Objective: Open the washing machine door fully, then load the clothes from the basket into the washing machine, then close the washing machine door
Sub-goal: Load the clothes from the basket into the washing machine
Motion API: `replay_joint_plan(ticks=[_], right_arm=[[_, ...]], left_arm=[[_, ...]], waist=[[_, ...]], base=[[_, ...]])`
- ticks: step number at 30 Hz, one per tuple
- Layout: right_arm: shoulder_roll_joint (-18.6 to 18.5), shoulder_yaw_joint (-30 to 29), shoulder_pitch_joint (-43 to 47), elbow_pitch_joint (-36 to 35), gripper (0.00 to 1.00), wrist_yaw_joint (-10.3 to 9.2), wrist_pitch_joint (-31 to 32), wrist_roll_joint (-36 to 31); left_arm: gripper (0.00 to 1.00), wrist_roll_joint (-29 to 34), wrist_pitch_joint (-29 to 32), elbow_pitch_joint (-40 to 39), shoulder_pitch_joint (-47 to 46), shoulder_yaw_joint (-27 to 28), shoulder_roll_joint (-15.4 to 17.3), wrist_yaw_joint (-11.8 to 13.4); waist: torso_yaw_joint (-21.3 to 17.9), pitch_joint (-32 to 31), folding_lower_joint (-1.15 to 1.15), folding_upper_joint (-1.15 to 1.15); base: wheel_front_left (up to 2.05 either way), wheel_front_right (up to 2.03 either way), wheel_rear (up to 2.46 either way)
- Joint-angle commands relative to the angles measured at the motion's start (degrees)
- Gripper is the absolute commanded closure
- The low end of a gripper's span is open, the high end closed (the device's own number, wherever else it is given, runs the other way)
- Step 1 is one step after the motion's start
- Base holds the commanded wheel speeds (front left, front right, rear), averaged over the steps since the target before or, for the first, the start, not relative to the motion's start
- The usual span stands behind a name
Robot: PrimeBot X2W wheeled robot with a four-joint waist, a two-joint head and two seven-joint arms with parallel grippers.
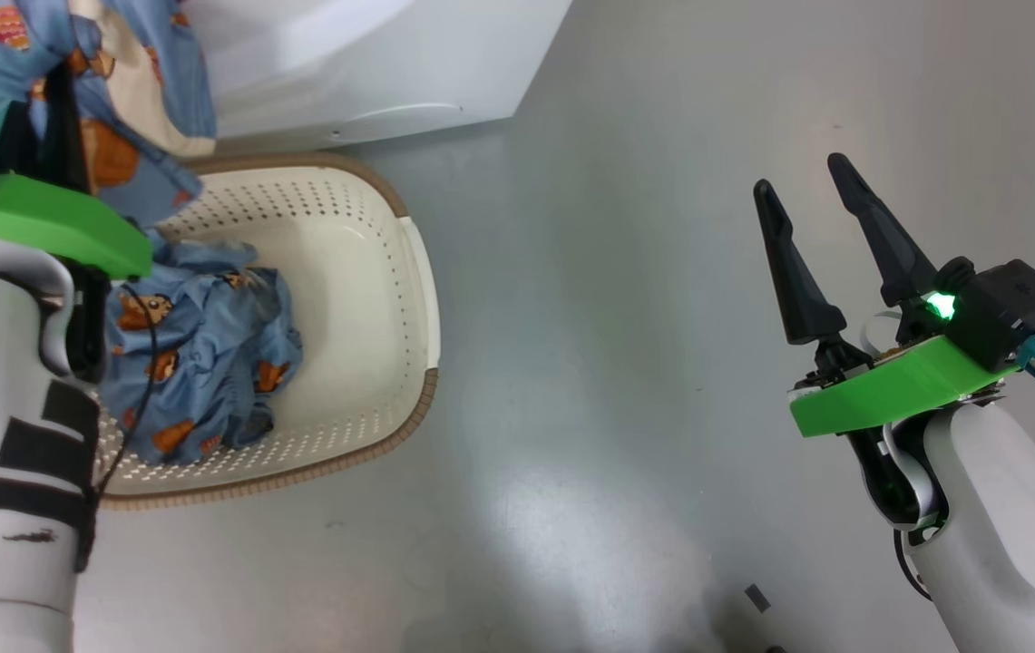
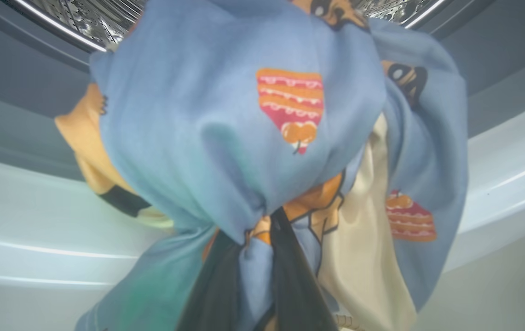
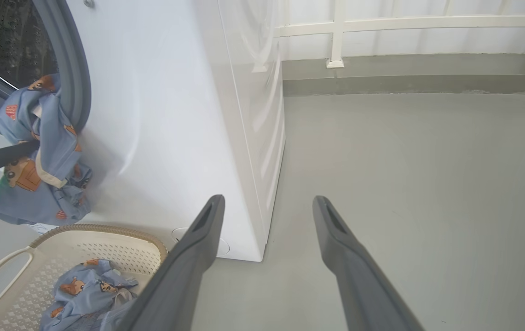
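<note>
Head view: basket (image 1: 408, 299) just before the washing machine (image 1: 345, 63), bear clothes (image 1: 200, 363) lying inside; right gripper (image 1: 803, 179) spread wide, empty, well off the machine. Left wrist: left gripper (image 2: 262, 225) pinched tight on a blue garment (image 2: 225, 138) at the machine's drum (image 2: 87, 18). Right wrist: garment dangles beside the machine's gasket (image 3: 76, 69)

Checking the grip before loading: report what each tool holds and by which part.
Left tool pinches a bunched fold of the blue garment; right tool is open, holding nothing.

Clothes (image 1: 200, 363) in basket (image 1: 363, 272) before washing machine (image 1: 372, 54)
</note>
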Motion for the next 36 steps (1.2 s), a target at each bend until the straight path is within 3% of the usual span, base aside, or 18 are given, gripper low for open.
replay_joint_plan(ticks=[1,17,28,36], right_arm=[[-0.12,0.56,0.89,-1.28,0.01,0.25,-0.46,-0.27],[0.42,0.13,1.19,-1.39,0.01,0.25,-0.46,-0.19],[0.86,0.01,1.21,-1.47,0.0,0.25,-0.46,0.0],[1.09,0.93,0.78,-1.41,0.0,0.25,-0.46,0.18]], left_arm=[[1.0,-0.65,-0.46,-3.2,0.9,0.83,1.78,-0.13],[1.0,-2.36,-0.46,-16.34,1.66,1.1,2.49,-0.13],[1.0,-0.13,-0.46,-13.58,-7.46,1.86,5.53,-0.13],[1.0,1.95,-0.46,-7.36,-14.76,2.18,7.01,-0.13]], waist=[[0.5,-0.43,0.01,0.0],[1.69,-1.43,0.01,0.0],[1.4,-0.8,0.01,0.0],[0.4,-0.07,0.01,0.0]], base=[[0.0,0.0,0.0],[0.0,0.0,0.0],[0.0,0.0,0.0],[0.0,0.0,0.0]])
